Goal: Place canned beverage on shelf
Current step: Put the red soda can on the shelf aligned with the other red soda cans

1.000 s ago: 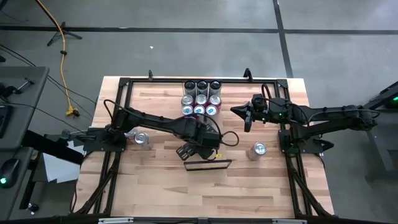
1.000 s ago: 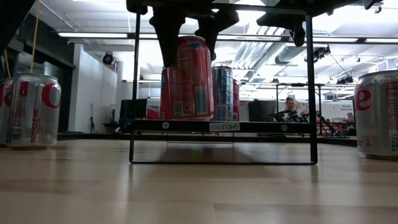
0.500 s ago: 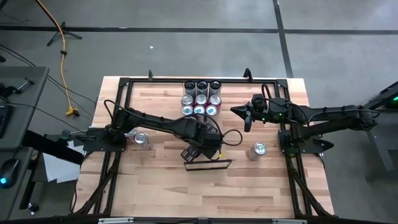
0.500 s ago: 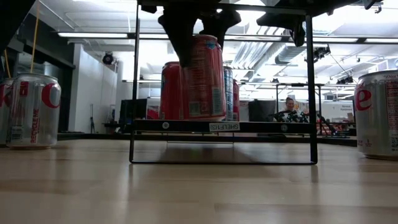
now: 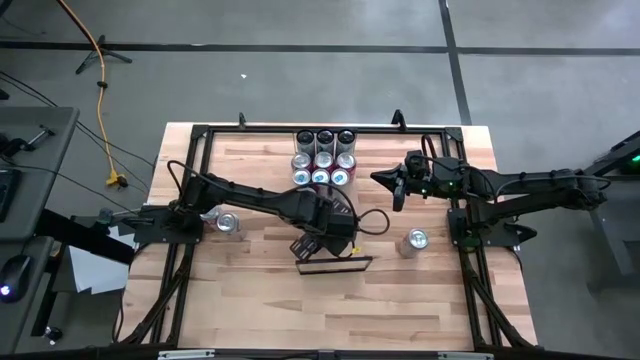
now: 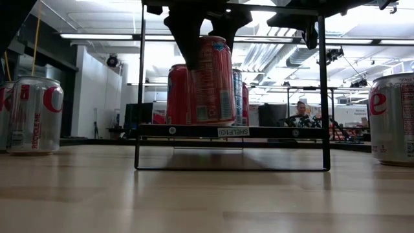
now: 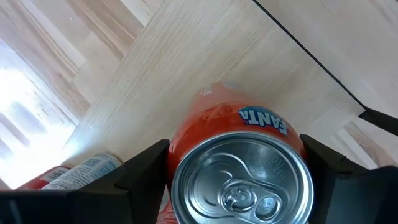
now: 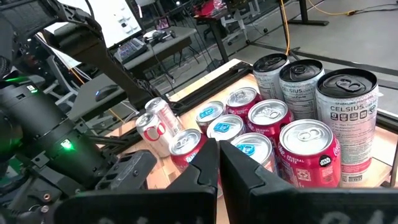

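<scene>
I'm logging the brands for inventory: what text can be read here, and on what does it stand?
"FANTA": on the orange can between the left gripper fingers, seen inverted.
"CELSIUS": on the tall silver cans.
"SHELF10": seemingly, on the shelf front label.
Red lettering on the silver side can: only partly visible.
Other cans' print: too small.

arms (image 5: 250, 197): dark, slim, jointed | cable: black loop | pincer (image 8: 217, 171): two black flat fingers
</scene>
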{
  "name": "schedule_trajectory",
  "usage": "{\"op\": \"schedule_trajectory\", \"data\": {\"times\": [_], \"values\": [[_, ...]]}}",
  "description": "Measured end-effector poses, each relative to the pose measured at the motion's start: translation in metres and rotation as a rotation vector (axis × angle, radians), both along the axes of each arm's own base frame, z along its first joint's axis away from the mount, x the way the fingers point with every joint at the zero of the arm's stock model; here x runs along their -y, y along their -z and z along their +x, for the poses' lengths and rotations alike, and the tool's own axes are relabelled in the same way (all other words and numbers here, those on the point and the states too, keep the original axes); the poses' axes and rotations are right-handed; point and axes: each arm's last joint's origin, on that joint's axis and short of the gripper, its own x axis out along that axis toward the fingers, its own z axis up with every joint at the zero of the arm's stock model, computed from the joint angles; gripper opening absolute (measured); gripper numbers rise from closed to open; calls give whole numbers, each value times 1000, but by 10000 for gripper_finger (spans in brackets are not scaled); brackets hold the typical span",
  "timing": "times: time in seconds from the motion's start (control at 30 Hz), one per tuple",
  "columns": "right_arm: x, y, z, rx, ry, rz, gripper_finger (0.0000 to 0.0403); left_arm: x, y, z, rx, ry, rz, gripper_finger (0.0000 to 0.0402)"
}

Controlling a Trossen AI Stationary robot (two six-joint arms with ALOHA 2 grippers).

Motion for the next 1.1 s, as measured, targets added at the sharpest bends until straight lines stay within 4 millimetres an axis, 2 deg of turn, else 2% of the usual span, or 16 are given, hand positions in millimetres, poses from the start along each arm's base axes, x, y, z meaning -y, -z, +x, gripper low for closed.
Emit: {"op": "schedule_trajectory", "data": {"times": [0.2, 0.47, 0.67, 0.87, 1.1], "values": [[0, 0, 0, 0, 0, 0, 0, 0, 0, 0, -2, 1, -1, 254], [0, 0, 0, 0, 0, 0, 0, 0, 3, 0, -17, 1, -1, 328], [0, 0, 0, 0, 0, 0, 0, -3, 2, 0, -11, -1, 23, 364], [0, 0, 0, -1, -1, -4, 0, -5, -17, -9, 6, -16, 41, 373], [0, 1, 0, -12, -1, -5, 0, -20, -59, -22, 74, -154, 10, 374]]}}
